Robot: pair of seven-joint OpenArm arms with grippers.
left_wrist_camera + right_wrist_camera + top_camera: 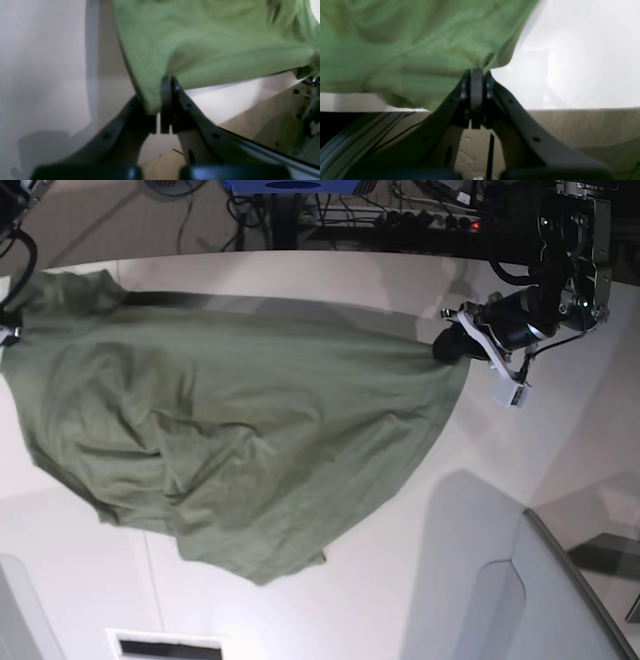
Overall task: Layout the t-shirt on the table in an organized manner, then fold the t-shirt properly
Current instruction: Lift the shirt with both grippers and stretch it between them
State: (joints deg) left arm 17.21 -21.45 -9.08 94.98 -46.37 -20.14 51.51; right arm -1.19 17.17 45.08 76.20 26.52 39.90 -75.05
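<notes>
The olive-green t-shirt [230, 430] hangs stretched between my two grippers, and its lower part sags in wrinkles onto the white table [560, 450]. At the right of the base view my left gripper [447, 346] is shut on one end of the cloth. The left wrist view shows its fingertips [168, 81] pinched on the t-shirt's [200, 45] edge. My right gripper [477, 73] is shut on the t-shirt's [407, 45] other end. In the base view that arm is almost entirely off the left edge.
A grey angled panel [565, 600] rises at the lower right. Cables and equipment [420, 210] line the far side beyond the table's curved edge. A white slotted piece [165, 645] sits at the bottom edge. Wood-coloured floor [582, 125] shows below the table edge.
</notes>
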